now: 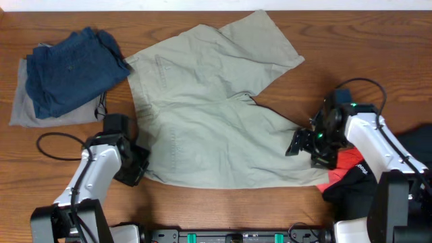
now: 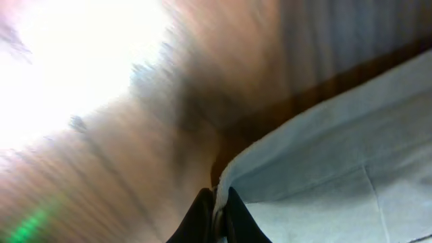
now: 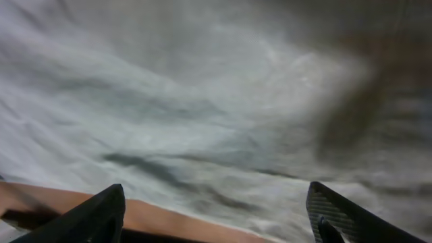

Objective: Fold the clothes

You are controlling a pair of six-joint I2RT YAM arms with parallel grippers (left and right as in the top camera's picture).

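Observation:
The large light khaki-grey shorts (image 1: 209,115) lie spread flat in the middle of the table, one leg reaching to the far right, the other toward the near right. My left gripper (image 1: 138,165) is at the shorts' near-left corner; in the left wrist view its fingers (image 2: 217,212) are shut on the shorts' edge (image 2: 324,175). My right gripper (image 1: 297,143) is open at the near leg's right edge; in the right wrist view its fingers (image 3: 216,209) are spread wide over the shorts' fabric (image 3: 202,115), holding nothing.
A folded dark blue garment (image 1: 71,67) lies on a grey one (image 1: 27,111) at the far left. Red (image 1: 343,165) and black (image 1: 358,185) clothes lie heaped at the near right, under my right arm. A black cable (image 1: 54,145) loops by the left arm.

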